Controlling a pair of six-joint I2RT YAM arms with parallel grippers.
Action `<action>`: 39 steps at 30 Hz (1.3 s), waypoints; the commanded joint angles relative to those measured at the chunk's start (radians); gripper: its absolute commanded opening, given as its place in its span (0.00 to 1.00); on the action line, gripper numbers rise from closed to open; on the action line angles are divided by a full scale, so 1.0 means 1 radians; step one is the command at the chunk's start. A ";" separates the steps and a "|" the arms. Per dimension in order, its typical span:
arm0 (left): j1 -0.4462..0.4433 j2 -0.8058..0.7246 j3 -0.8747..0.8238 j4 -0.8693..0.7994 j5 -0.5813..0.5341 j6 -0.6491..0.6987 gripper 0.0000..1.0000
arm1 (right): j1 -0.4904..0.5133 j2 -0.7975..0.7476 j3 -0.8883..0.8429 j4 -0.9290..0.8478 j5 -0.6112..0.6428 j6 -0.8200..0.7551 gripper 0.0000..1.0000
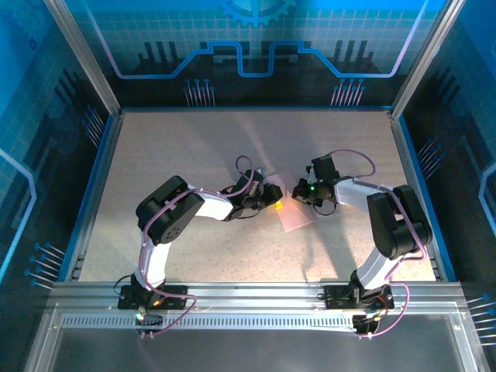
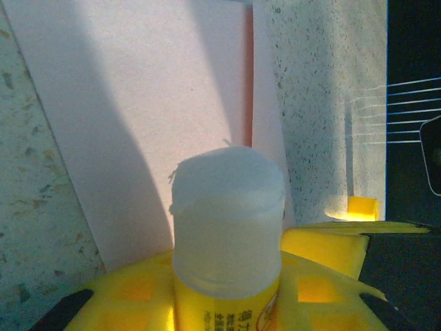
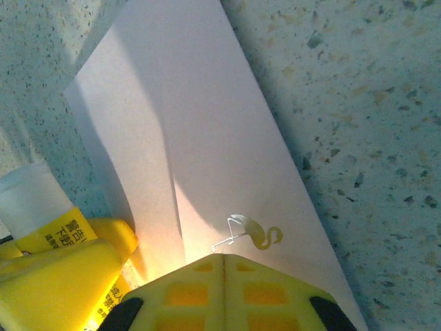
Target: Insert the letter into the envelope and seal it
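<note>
**Speckled table, blue-lit cell: glue stick held over the pink envelope**

Blue-lit panels [image 1: 256, 46] with a circuit pattern wall in a pale speckled table [image 1: 194, 147], and both arms reach to its middle.

On the left, the left arm [image 1: 178, 213] stretches across toward the centre. The left gripper [image 1: 270, 201] is clamped on a glue stick [image 2: 227, 207]. In the left wrist view its yellow fingers [image 2: 324, 248] flank the stick's yellow printed barrel. The cap is off and the white glue column stands bare, pointing out over the paper. Whether the glue touches the sheet cannot be told.

Just beyond the stick lies the envelope [image 1: 294, 215], a pale pink rectangle flat on the table at a slant, between the two grippers. A narrow orange-red strip [image 2: 248, 76] runs along it where two pink layers meet; what it is cannot be told. A small white flamingo mark [image 3: 248, 234] is printed on the pink face.

On the right, the right arm [image 1: 395, 221] bends in from its base. The right gripper [image 3: 222, 265] has its yellow fingers pressed together with nothing between them. Their tips sit over the envelope just beside the flamingo. Contact with the paper cannot be judged. From the right wrist, the glue stick and one left finger appear at the envelope's left edge.
</note>
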 commanded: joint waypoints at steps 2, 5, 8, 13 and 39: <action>0.009 -0.029 -0.014 -0.049 0.012 0.036 0.00 | -0.006 0.062 0.017 0.028 -0.054 0.034 0.00; 0.009 -0.028 -0.004 -0.058 0.015 0.045 0.00 | -0.001 0.096 0.004 0.078 -0.083 0.050 0.00; 0.010 -0.026 0.007 -0.067 0.016 0.052 0.00 | 0.002 0.125 0.001 0.090 -0.088 0.058 0.00; 0.014 -0.028 0.013 -0.079 0.021 0.065 0.00 | 0.006 0.128 -0.001 0.023 -0.028 0.044 0.00; 0.017 -0.037 0.040 -0.154 0.024 0.155 0.00 | -0.002 0.159 0.064 0.117 -0.145 0.159 0.00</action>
